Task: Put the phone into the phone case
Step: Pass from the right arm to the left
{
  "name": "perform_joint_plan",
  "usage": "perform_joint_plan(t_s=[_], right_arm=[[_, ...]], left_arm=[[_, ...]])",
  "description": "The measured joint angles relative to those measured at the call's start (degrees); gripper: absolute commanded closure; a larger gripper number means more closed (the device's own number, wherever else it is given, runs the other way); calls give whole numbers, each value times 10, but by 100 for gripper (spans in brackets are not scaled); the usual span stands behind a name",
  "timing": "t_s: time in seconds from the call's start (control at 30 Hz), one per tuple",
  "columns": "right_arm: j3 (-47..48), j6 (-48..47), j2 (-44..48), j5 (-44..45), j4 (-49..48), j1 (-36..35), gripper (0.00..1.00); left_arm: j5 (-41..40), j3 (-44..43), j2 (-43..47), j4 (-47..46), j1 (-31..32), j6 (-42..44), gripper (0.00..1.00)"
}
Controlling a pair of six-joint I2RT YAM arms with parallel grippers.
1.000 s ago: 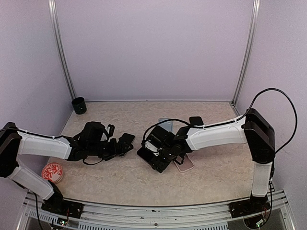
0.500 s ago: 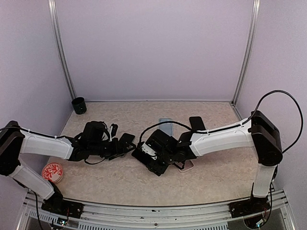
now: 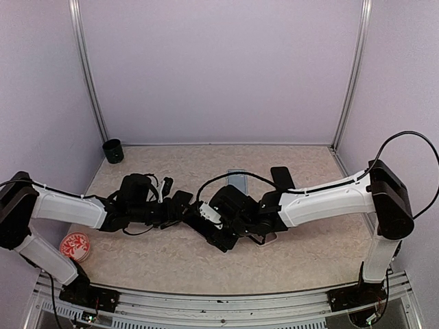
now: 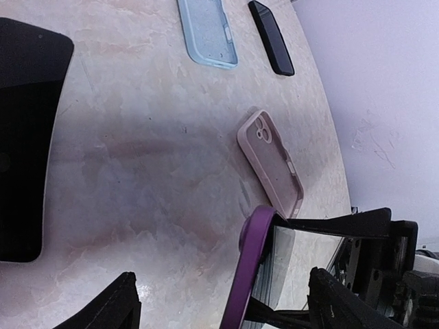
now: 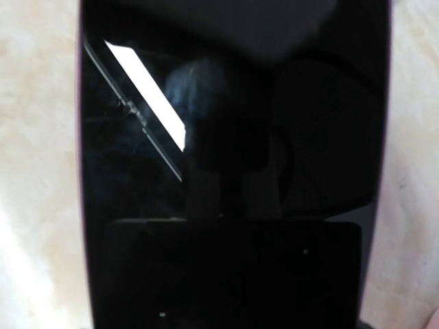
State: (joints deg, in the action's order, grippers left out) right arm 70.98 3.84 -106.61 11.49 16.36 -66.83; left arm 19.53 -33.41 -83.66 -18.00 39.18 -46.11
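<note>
A phone with a purple rim (image 4: 255, 264) and a dark glass screen (image 5: 233, 137) stands on edge above the table, and my right gripper (image 3: 221, 229) is shut on it. My left gripper (image 4: 226, 308) is open, one finger on each side of the phone, touching neither side. A pink phone case (image 4: 271, 161) lies open side up on the table just beyond the phone, partly under the right arm in the top view. My left gripper (image 3: 180, 209) meets the right one at the table's middle.
A flat black phone (image 4: 27, 137) lies beside the left gripper. A light blue case (image 4: 206, 31) and a black phone-shaped slab (image 4: 271, 27) lie further back. A dark green cup (image 3: 113, 151) stands at the back left, a red-and-white disc (image 3: 75, 247) at the front left.
My right arm has carried the phone leftward, toward the left gripper. The left gripper has edged right to straddle it, and its jaws have narrowed slightly.
</note>
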Motion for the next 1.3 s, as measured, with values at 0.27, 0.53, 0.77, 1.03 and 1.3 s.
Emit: perform_joint_plan(t_s=[0.27,0.53,0.77,1.03,1.3], right_arm=[[-11,-6,10,0,-17,-7,46],[-14,-8,11,4,-23,-9,45],[-26,-8,16,6,-29,-10,45],[-40,-8,28,8,-41,-11,20],[-54,5,58,50,-54,-14,1]], left_arm=[[38,14,-4,-41,2,-9,44],[71,23,-4,-80,8,-17,83],[90,23,-5,-100,14,-1,100],[92,23,-6,-107,18,0,100],[69,23,12,-92,20,-2,100]])
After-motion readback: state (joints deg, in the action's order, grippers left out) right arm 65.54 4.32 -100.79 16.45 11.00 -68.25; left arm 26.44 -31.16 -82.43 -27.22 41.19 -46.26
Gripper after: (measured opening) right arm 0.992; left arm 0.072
